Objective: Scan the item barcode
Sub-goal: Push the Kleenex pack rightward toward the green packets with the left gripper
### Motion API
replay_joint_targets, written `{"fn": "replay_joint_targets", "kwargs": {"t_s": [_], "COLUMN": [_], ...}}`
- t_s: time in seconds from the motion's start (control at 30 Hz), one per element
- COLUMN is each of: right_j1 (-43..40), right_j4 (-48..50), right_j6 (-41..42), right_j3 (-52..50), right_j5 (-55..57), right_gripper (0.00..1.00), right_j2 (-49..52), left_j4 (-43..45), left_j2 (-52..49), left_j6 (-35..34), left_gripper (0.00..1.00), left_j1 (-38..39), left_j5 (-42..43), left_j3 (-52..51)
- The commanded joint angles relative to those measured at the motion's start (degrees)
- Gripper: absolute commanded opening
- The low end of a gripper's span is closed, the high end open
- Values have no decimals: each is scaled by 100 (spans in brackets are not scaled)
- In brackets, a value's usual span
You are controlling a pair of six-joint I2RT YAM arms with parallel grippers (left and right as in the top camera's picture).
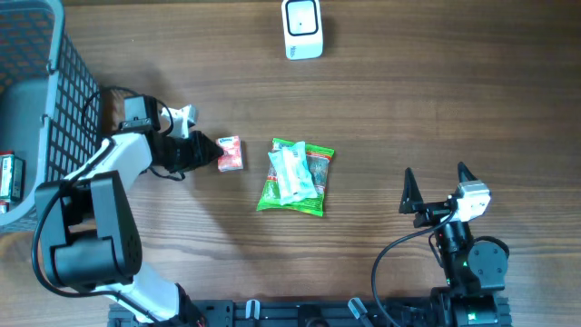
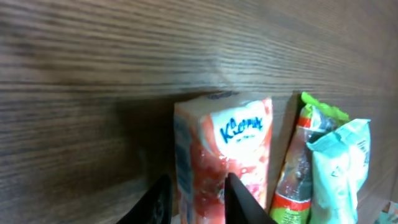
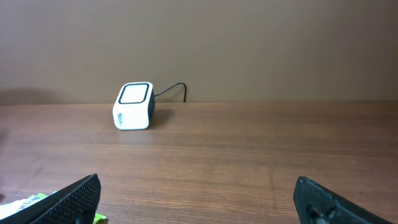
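Overhead view of a wooden desk with two robot arms; the scanning task looks to be at its very start. The left gripper sits low over the desk with a small red and white Kleenex tissue pack right at its fingertips, lying flat on the wood. Nothing is lifted, and no barcode faces the white barcode scanner, which sits well apart from this gripper, far ahead and off to one side. By my reading, nearly everything is left to do: secure the pack, raise it, carry it to the scanner and turn its barcode toward the window. In the left wrist view, the two dark fingers stand narrowly apart with the near end of the pack between them. One finger looks to be against the wrapper and the other just beside it, but I cannot tell whether the pack is truly pinched. Just beyond the pack from the gripper lies a green snack packet, near but not touching. A grey wire basket stands behind the left arm. The right gripper hovers well apart from all of this, its fingers spread wide and holding nothing.
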State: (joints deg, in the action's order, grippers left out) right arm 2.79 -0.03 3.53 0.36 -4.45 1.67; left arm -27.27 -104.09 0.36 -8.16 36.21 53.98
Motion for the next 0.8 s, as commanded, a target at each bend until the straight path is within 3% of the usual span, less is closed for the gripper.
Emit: {"fn": "replay_joint_targets", "kwargs": {"t_s": [0.0,0.27,0.6,0.77], "right_j1": [-17,-17,-17,-17], "right_j4": [15,15,15,15], "right_j6": [-50,-52,-50,-52], "right_j3": [-7,-7,-7,-7], "right_j5": [55,55,55,55], "right_gripper": [100,100,100,100], "right_j2": [11,11,11,11], "left_j4": [254,468,503,446], "left_j2": [-61,-59,-61,-61], "left_j6": [87,44,46,46], "left_gripper": [24,25,27,26], "left_j1": [17,-48,-42,81], "left_j5": [-46,662,640,33], "left_j3": [-278,-297,-297,-319]}}
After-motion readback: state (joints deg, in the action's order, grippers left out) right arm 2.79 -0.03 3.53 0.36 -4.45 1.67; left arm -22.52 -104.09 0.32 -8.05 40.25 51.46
